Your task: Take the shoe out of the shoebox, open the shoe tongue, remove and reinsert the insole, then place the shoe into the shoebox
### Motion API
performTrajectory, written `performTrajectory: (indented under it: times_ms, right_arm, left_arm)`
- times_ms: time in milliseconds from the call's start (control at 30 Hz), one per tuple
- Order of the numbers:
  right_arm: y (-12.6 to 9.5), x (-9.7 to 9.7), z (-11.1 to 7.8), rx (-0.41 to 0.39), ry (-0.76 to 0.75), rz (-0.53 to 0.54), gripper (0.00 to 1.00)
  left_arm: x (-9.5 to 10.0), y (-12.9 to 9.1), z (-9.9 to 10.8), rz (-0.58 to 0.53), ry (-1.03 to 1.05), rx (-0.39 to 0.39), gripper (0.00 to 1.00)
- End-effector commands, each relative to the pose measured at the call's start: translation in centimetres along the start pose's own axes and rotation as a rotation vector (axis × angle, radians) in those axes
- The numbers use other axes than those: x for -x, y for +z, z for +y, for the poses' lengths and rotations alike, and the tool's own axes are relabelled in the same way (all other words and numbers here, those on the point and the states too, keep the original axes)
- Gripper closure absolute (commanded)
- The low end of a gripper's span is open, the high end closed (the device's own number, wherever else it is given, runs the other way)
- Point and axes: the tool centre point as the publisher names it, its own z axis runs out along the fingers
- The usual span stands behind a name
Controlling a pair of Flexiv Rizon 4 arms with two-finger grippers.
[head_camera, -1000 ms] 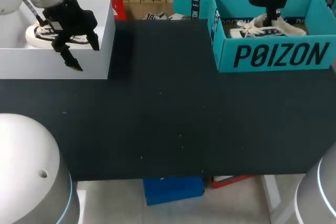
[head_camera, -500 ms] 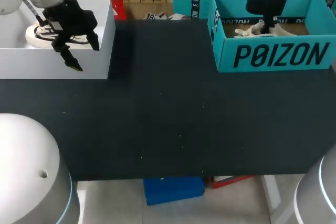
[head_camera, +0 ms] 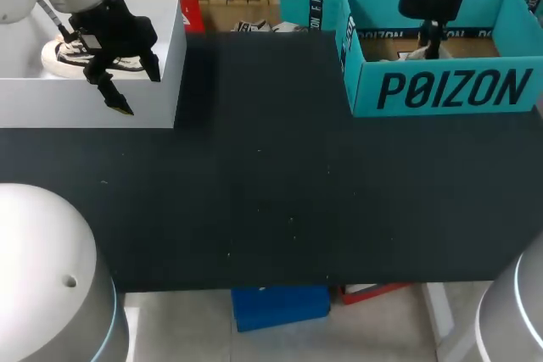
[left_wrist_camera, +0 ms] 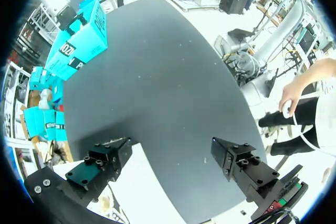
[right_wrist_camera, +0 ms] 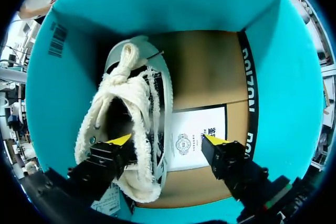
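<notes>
The white canvas shoe (right_wrist_camera: pixel 134 124) with thick cream laces stands upright on the floor of the teal shoebox (head_camera: pixel 450 89). From the head view only a sliver of the shoe (head_camera: pixel 416 54) shows over the box wall. My right gripper (right_wrist_camera: pixel 167 140) hangs inside the box, open: one finger is over the shoe's collar, the other over a printed paper card (right_wrist_camera: pixel 194 137). The same gripper (head_camera: pixel 431 44) reaches down from the far right. My left gripper (head_camera: pixel 136 91) stands open above the white box (head_camera: pixel 93 103), holding nothing.
Another shoe (head_camera: pixel 64 55) rests in the white box at the far left. More teal boxes (head_camera: pixel 310 2) stand behind the table's back edge. The dark table (head_camera: pixel 271 192) stretches between the two boxes. Under my left gripper (left_wrist_camera: pixel 170 156), the white box's rim (left_wrist_camera: pixel 157 192) shows.
My right gripper went down into the teal box with the shoe and then opened, letting it go. The shoe sank below the box wall. The left arm kept still.
</notes>
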Motion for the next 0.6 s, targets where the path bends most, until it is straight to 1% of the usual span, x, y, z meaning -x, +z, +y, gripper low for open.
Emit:
performTrajectory:
  times_ms: [33, 133, 333, 467, 533, 600]
  right_arm:
    - [-2.7, 0.2, -0.1, -0.019, 0.0, -0.004, 0.0]
    - [-4.5, 0.3, -0.1, -0.021, 0.007, -0.015, 0.0]
    - [-8.0, -0.6, 0.3, -0.017, 0.018, -0.012, 0.0]
    - [-10.5, -1.5, 0.7, -0.024, 0.051, -0.01, 0.0]
    - [-11.6, -2.0, 0.9, -0.042, 0.071, -0.009, 0.0]
    - [-12.8, -2.7, 1.2, -0.029, 0.102, -0.014, 0.0]
  left_arm:
    - [-0.1, 0.0, 0.0, 0.0, -0.001, 0.003, 0.0]
    - [-0.1, 0.0, 0.0, 0.0, -0.001, 0.003, 0.0]
    - [-0.1, 0.0, 0.0, 0.0, -0.001, 0.003, 0.0]
    - [-0.1, 0.0, 0.0, 0.0, -0.001, 0.003, 0.0]
    - [-0.1, 0.0, 0.0, 0.0, -0.001, 0.003, 0.0]
    - [-0.1, 0.0, 0.0, 0.0, -0.001, 0.003, 0.0]
